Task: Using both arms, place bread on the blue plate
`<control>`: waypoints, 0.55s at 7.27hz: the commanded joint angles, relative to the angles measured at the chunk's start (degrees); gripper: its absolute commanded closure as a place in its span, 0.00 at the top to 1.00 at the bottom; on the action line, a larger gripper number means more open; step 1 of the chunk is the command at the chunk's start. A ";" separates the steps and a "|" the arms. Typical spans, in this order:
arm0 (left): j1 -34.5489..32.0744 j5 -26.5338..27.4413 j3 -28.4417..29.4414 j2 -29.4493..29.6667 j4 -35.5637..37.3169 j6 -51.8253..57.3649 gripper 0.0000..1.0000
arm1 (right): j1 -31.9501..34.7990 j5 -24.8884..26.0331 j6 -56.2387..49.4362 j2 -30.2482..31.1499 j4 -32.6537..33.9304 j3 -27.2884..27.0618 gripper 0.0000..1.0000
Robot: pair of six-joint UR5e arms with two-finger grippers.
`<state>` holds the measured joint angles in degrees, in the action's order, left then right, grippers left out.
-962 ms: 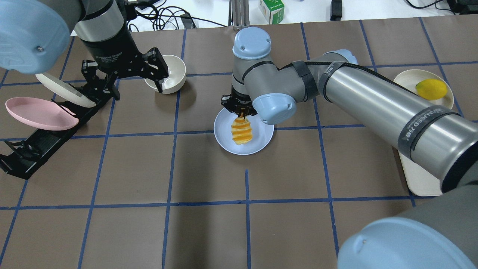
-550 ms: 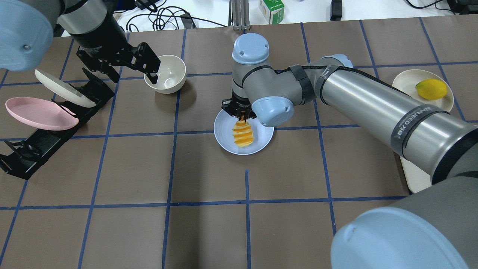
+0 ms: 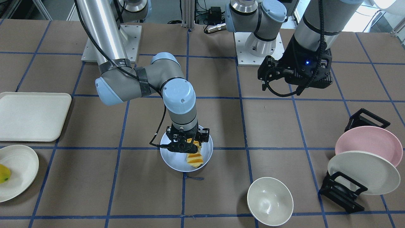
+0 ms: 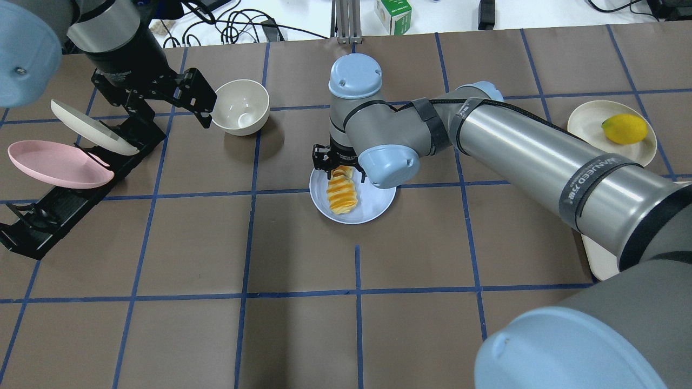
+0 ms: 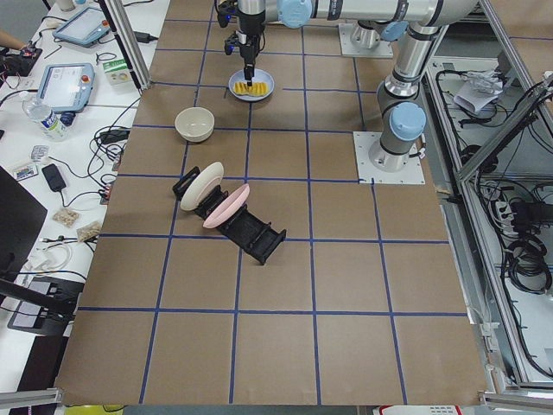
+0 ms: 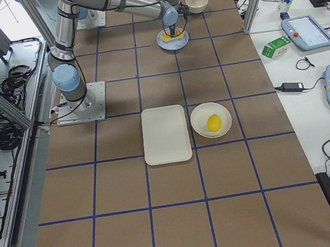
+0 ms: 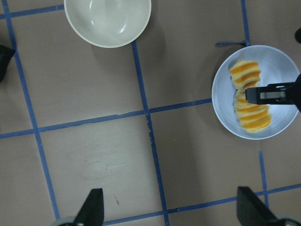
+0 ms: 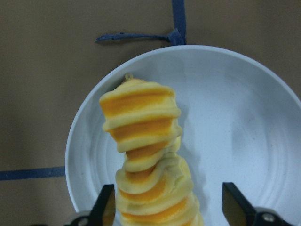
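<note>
The bread (image 4: 341, 194) lies on the blue plate (image 4: 373, 202) at mid-table, its far end between the fingers of my right gripper (image 4: 341, 173). In the right wrist view the bread (image 8: 146, 141) rests on the plate (image 8: 244, 117) and the right gripper (image 8: 169, 207) is open, its fingers spread wider than the loaf. The front view shows the same bread (image 3: 193, 156), plate (image 3: 172, 158) and right gripper (image 3: 187, 144). My left gripper (image 4: 170, 116) is open and empty, raised beside the white bowl, far from the plate. Its wrist view shows the bread (image 7: 249, 113) on the plate (image 7: 282, 66).
A white bowl (image 4: 240, 108) stands left of the blue plate. A black dish rack (image 4: 65, 202) at far left holds a pink plate (image 4: 54, 165) and a cream plate (image 4: 89, 127). At far right are a cream tray (image 3: 31, 115) and a small plate with a yellow fruit (image 4: 624, 129).
The right gripper's fingers, shut on the bread's far end before, now stand apart around it, and the bread has shifted slightly left. The left gripper has moved back and left, away from the bowl.
</note>
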<state>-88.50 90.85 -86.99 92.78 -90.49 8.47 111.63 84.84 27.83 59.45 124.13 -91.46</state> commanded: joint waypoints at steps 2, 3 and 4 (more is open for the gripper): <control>0.08 0.55 -1.08 0.21 0.22 -7.60 1.00 | -2.72 4.19 -3.29 5.20 -6.31 0.23 1.00; 0.08 0.47 -1.08 0.12 0.31 -8.12 1.00 | -6.47 3.76 -6.61 9.24 -10.45 0.15 1.00; 0.00 0.38 -1.08 0.03 0.31 -8.64 1.00 | -10.95 3.58 -10.13 14.24 -16.49 0.15 1.00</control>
<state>-88.48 91.32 -88.03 92.89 -90.24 0.54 105.32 88.55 21.54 68.38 113.93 -91.33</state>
